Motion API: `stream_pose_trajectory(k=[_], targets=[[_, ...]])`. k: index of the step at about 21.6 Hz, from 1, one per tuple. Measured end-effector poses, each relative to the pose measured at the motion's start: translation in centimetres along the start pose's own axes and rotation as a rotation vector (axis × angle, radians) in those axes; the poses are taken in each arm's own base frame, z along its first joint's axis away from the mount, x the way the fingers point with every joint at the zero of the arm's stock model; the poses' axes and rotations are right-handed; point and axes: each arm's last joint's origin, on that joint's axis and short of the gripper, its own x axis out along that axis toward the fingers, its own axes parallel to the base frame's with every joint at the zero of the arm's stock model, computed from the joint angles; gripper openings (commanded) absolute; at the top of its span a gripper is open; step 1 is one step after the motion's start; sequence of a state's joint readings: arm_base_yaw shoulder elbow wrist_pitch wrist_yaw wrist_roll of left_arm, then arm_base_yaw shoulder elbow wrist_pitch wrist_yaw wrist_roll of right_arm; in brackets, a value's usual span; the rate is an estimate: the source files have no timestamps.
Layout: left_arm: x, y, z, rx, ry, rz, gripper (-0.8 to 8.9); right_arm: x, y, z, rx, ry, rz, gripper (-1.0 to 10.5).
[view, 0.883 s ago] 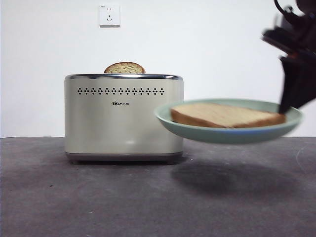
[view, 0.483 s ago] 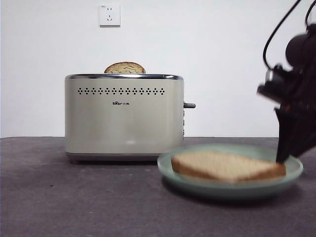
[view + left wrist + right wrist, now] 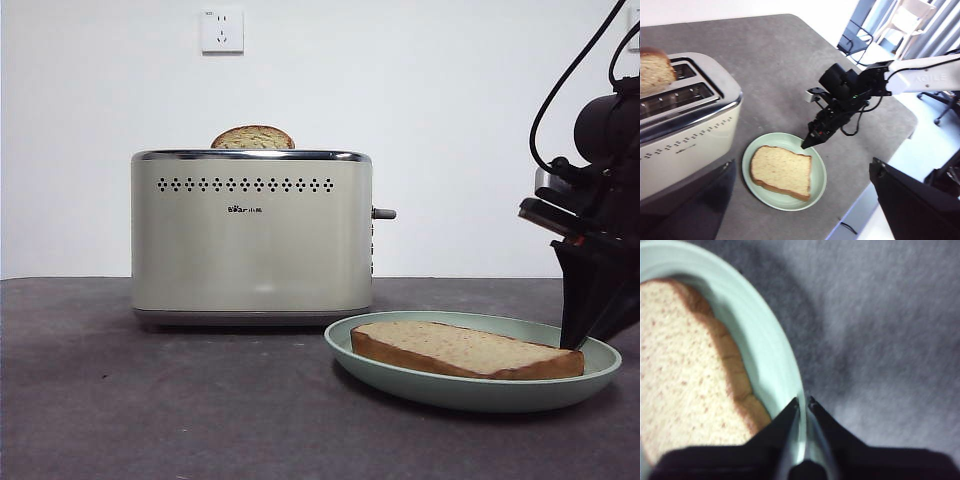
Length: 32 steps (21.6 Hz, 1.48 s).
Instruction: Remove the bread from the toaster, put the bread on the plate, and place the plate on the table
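The bread (image 3: 465,350) lies flat on the mint-green plate (image 3: 480,392), which rests on the dark grey table (image 3: 150,400) in front of and to the right of the cream toaster (image 3: 250,240). My right gripper (image 3: 572,345) is just opening at the plate's right rim; its wrist view shows the jaws (image 3: 803,401) still astride the rim (image 3: 765,340) beside the bread (image 3: 685,370). My left gripper (image 3: 803,162) is open and empty, high above the toaster (image 3: 685,130), the plate (image 3: 747,165) and the bread (image 3: 781,170).
A second slice (image 3: 252,138) shows only its dome in the toaster's far slot; the near slot is empty. The grey lever (image 3: 384,213) juts from the toaster's right side. The table's edge (image 3: 880,150) runs close behind the right arm.
My right gripper has lowered the plate with the bread from mid-air, at the toaster's mid height, down onto the table. The toaster and second slice have not moved.
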<state>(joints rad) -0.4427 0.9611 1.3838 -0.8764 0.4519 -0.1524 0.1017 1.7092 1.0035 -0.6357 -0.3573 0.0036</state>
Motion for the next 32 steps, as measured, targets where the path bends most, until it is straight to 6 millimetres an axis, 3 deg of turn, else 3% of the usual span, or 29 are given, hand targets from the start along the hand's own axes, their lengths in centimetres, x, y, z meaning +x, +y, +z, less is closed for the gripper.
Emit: stream_pose_trajectory(k=[3,13,16,20,24,25,27,28,32], targets=[[0.0,0.1,0.0,0.003,-0.003,0.024,4.45,0.1,-0.1,0.1,0.003,-0.003,-0.018,5.3],[0.0,0.2,0.0,0.013,-0.006,0.054,4.39,-1.2,0.4,0.0,0.02,-0.028,-0.021,5.3],[0.0,0.5,-0.2,0.022,0.001,0.169,4.39,-3.8,1.2,-0.4,0.016,-0.073,-0.019,5.3],[0.1,1.1,-0.5,0.032,0.038,0.331,4.37,-9.4,3.5,-1.6,-0.036,-0.211,0.048,5.3],[0.4,1.4,-0.6,0.033,0.063,0.36,4.29,-14.0,5.6,-4.4,-0.102,-0.328,0.166,3.5],[0.5,1.4,-0.7,0.033,0.069,0.366,3.76,-15.1,6.2,-5.2,-0.126,-0.36,0.185,2.6],[0.6,1.5,-0.7,0.033,0.074,0.371,0.84,-17.0,7.2,-6.9,-0.178,-0.432,0.209,-0.3],[0.6,1.6,-0.8,0.033,0.078,0.371,-0.4,-17.8,7.6,-7.6,-0.202,-0.464,0.212,0.0],[1.1,1.8,-1.3,0.045,0.102,0.368,-0.09,-20.2,8.5,-10.2,-0.272,-0.573,0.217,-0.1]])
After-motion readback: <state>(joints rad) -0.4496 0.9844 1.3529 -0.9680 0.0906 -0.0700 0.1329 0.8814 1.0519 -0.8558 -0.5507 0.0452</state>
